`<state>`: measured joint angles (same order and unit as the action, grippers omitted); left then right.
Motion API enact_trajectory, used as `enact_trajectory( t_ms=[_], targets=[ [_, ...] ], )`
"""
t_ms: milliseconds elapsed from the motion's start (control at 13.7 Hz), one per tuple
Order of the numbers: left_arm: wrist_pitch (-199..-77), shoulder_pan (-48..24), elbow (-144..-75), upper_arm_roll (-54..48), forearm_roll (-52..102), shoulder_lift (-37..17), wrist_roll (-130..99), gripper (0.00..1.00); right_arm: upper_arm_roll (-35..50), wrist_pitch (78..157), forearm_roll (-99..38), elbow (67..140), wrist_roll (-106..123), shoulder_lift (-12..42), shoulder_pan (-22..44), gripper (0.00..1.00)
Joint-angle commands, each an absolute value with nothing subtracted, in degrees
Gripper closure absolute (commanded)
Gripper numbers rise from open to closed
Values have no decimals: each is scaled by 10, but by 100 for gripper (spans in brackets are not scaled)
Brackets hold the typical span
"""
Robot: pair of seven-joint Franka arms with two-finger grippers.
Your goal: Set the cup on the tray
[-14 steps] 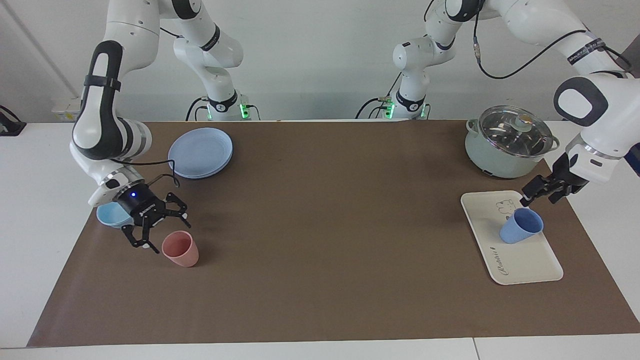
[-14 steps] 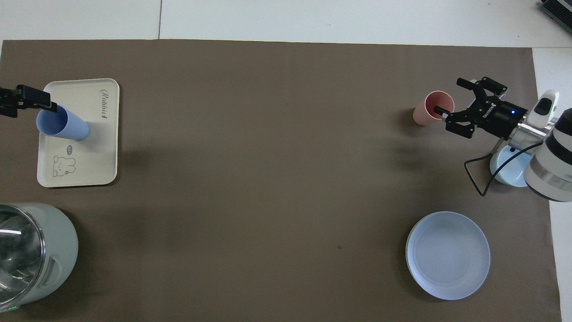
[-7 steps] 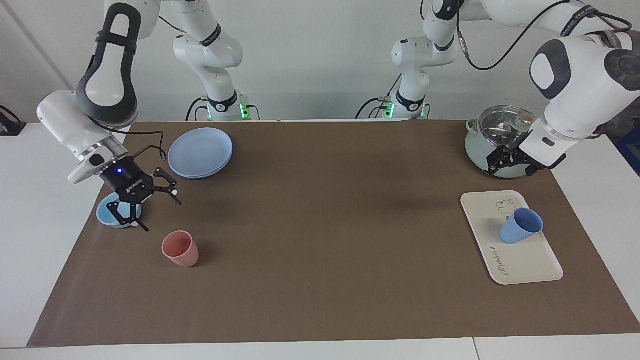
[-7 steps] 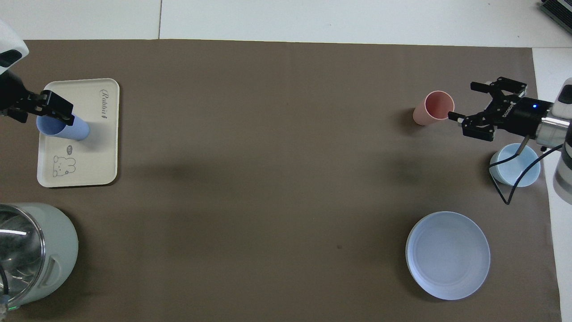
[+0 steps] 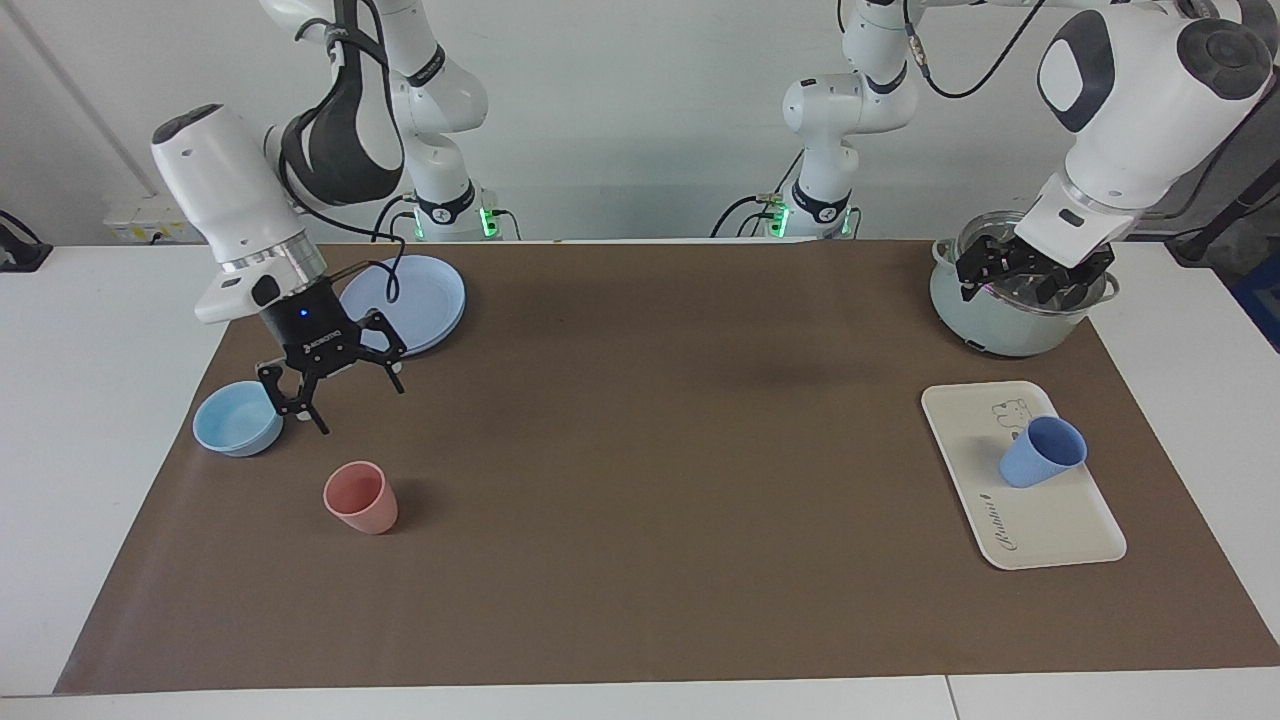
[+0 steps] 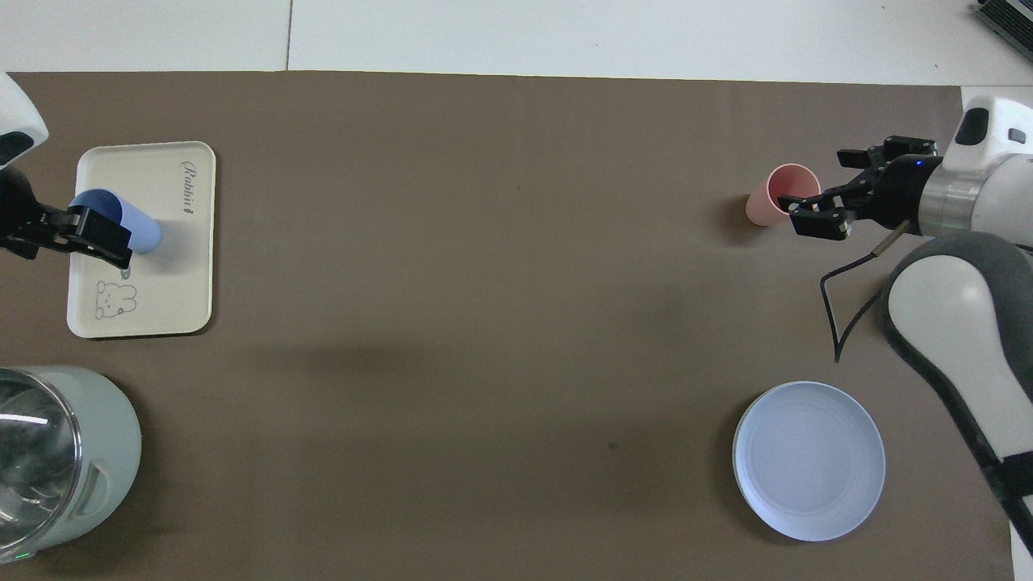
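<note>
The pot [image 5: 1020, 285], pale green with a glass lid, stands on the brown mat [image 5: 660, 450] at the left arm's end of the table, among the things nearest the robots. The left gripper [image 5: 1022, 276] hangs in the air over the tray, its jaws spread wide and holding nothing.

The round blue plate [image 5: 402, 303] lies about as near the robots as the pot, but well apart from it, toward the right arm's end. The right gripper [image 5: 335, 385] hangs empty above the mat close to the salmon-pink tumbler, jaws spread wide.

The tray [image 5: 1060, 520], cream-white with a small animal drawing and script lettering, lies farther from the robots than the pot and near it, at the same end of the table. The cup [image 5: 1040, 452] is on the tray, open mouth up, close to the animal drawing at the tray's end nearest the pot, free of both grippers.

The light-blue bowl [image 5: 236, 419] sits about as far out as the tray, well apart from the pot. The salmon-pink tumbler [image 5: 360, 497] stands upright on the mat, far from the pot.
</note>
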<state>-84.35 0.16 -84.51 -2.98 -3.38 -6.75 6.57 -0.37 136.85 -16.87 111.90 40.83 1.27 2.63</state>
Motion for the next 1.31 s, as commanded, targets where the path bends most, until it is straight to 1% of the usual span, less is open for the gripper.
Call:
enact_trajectory(
  t_ms=[0, 146, 218, 437, 583, 655, 801, 874, 947, 1019, 1238],
  targets=[
    [-865, -4, -872, -25, -25, -46, 56, 0, -4, 1320, -72, 1115, 271, -7, 46, 0],
    [-864, -1, -871, -25, -13, -41, 56, 0, -1, 1223, 26, 1081, 152, -12, 52, 0],
    [-864, -1, -873, -25, -13, -38, 55, 0, 0, 1178, 46, 1063, 110, -12, 53, 0],
    [-864, 0, -867, -24, -13, -34, 33, 0, -1, 1096, 45, 1025, 37, -19, 47, 0],
    [-866, 0, -878, -23, -14, -28, 33, 0, -7, 1010, 40, 970, 31, -16, 40, 0],
    [-879, 0, -896, -24, -14, -21, 33, 0, -7, 972, 39, 947, 31, -15, 34, 0],
    [-948, -6, -952, -23, -14, 1, 32, 0, -9, 914, 34, 919, 32, -16, 30, 0],
    [-954, -4, -953, -24, -14, 1, 31, 0, -9, 886, 24, 905, 26, -16, 27, 0],
    [-955, -4, -952, -24, -14, 1, 30, 0, -10, 871, 4, 898, 4, -16, 26, 0],
    [-955, -3, -950, -23, -14, 1, 30, 0, -10, 873, -14, 902, -30, -17, 18, 0],
    [-954, -1, -951, -24, -14, 1, 24, 0, -9, 877, -18, 916, -37, -23, 14, 0]
  ],
)
